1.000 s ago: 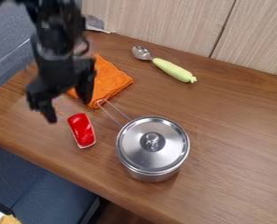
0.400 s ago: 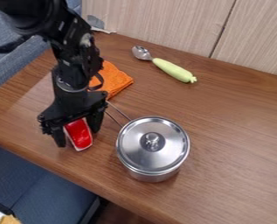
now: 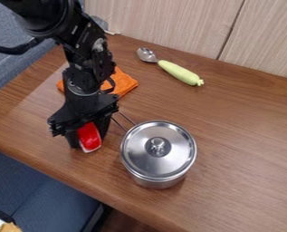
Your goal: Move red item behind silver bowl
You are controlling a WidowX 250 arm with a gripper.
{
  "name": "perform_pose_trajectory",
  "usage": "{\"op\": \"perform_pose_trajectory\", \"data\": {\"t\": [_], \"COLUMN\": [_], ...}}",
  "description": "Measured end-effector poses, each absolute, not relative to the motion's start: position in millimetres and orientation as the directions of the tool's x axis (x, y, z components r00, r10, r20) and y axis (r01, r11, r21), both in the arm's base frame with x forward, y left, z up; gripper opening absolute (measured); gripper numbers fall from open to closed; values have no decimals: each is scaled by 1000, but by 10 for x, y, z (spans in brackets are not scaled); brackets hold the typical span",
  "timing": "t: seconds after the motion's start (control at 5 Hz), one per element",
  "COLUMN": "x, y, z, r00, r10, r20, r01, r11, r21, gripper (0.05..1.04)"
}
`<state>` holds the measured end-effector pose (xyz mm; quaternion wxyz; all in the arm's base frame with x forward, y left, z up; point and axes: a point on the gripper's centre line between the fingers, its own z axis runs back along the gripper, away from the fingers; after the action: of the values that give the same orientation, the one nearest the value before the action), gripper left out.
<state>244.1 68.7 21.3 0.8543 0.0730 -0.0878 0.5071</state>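
Clasping the red item (image 3: 89, 134), the gripper (image 3: 88, 140) has its fingers closed to that width.

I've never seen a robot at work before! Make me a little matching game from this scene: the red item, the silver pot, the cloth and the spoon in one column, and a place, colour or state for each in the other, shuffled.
1. Red item
2. Silver pot
3. Cloth
4. Spoon

A. Orange
B. Has a pale green handle
C. Between the robot's fingers
D. Covered by a lid

Right pairs: 1-C, 2-D, 3-A, 4-B.
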Motion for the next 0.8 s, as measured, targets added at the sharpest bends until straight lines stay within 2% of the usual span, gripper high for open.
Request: {"op": "perform_pose_trajectory", "data": {"t": [0.2, 0.4, 0.6, 0.8], "x": [2429, 2396, 2420, 2602], "y": [684, 694, 752, 742], "z": [212, 264, 442, 801], "r00": [471, 466, 434, 392], "r10": [855, 859, 880, 881], "r20": [216, 213, 194, 264], "r01": [-879, -882, -899, -915], "r11": [476, 470, 436, 402], "r21": [33, 34, 33, 17], "gripper": [591, 591, 591, 591]}}
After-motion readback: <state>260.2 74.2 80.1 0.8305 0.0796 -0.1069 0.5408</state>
